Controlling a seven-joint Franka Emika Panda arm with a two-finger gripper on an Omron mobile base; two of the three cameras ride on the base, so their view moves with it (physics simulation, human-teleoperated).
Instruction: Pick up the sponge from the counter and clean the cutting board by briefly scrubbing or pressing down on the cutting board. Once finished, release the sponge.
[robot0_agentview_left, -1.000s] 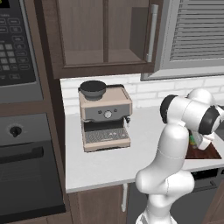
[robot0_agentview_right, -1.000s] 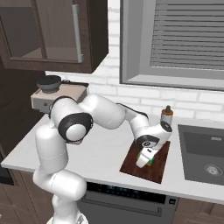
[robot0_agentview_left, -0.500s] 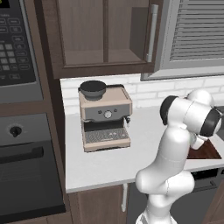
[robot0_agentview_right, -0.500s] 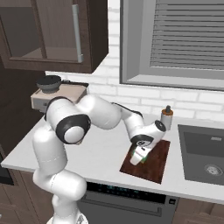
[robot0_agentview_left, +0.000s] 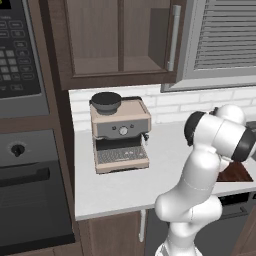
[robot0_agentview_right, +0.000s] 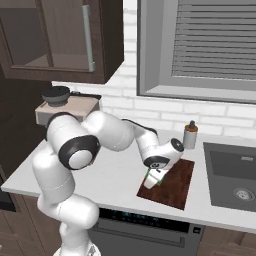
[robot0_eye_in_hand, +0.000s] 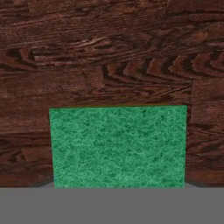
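**Scrubbing the board: keep the sponge flat and the grip firm**

The gripper (robot0_agentview_right: 153, 179) is clamped on the sponge (robot0_agentview_right: 154, 178) and holds it down over the near left part of the cutting board (robot0_agentview_right: 175, 183), which lies on the counter (robot0_agentview_right: 112, 175) between the arm and the sink (robot0_agentview_right: 235, 175). In the hand view the sponge's green face (robot0_eye_in_hand: 118, 146) sits square against the dark wood grain (robot0_eye_in_hand: 109, 57), so the pad looks level with the board; whether it actually presses on the wood cannot be told from here.

To do this step well, the press should go straight down so the whole sponge face meets the wood, not one edge. Any scrubbing stroke is best kept short and aimed toward the middle of the board, since the sponge is close to the board's left edge and could slide off onto the counter. The small bottle (robot0_agentview_right: 189, 136) behind the board and the coffee machine (robot0_agentview_left: 120, 132) further left stay well apart from the stroke. The jaws should stay pinched until the scrub is done; only then open, with the sponge resting rather than dropped.
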